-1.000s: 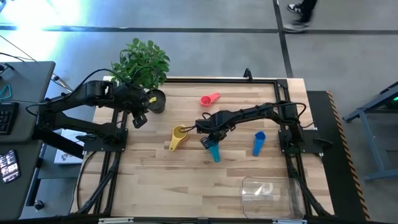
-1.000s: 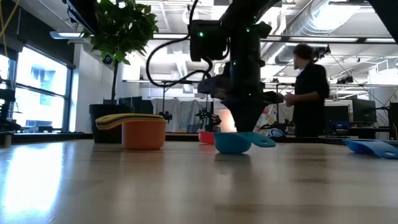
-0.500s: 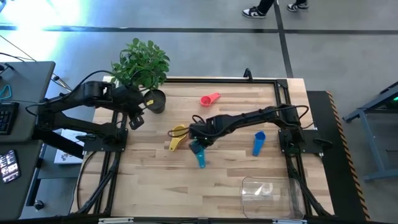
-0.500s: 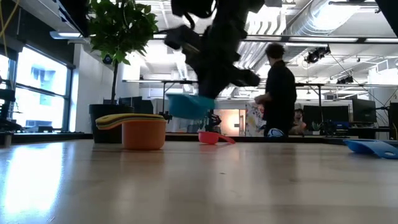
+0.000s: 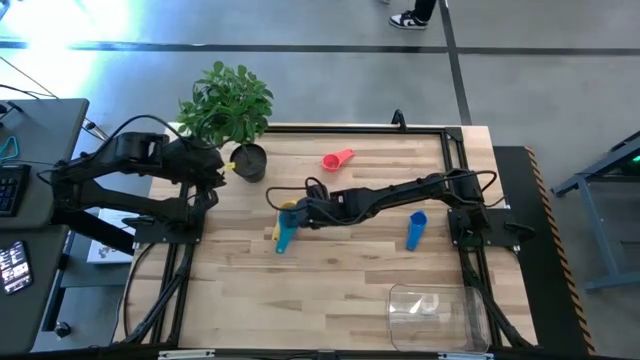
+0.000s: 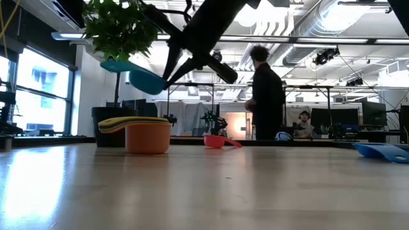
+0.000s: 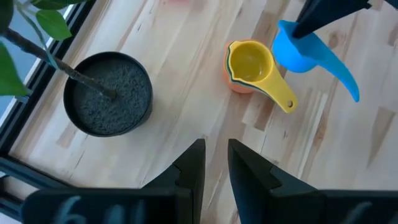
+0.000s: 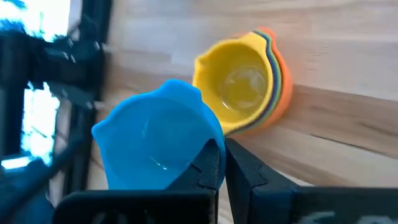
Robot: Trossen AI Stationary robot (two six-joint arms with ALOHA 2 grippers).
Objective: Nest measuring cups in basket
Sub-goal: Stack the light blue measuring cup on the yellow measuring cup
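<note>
I am carrying the teal cup [image 5: 285, 238], lifted off the table since a second ago, in the clamped right gripper [image 5: 299, 214] toward the yellow-topped stack [image 7: 251, 65]. Nesting is imminent; the basket [image 5: 437, 312] remains well apart. The left gripper [image 7: 215, 163] is idling, parted slightly, near the plant pot [image 7: 108, 93].

Right claw [image 5: 296, 212]: moved left across the worktop, now beside the stacked yellow cup [image 5: 288, 212].
Teal cup [image 5: 284, 236]: lifted off the worktop, carried left in the pinched claw.
Left claw [image 5: 215, 172]: drawn back from the plant pot [image 5: 250, 160].
Person [image 6: 265, 96]: walked left in the background.
</note>
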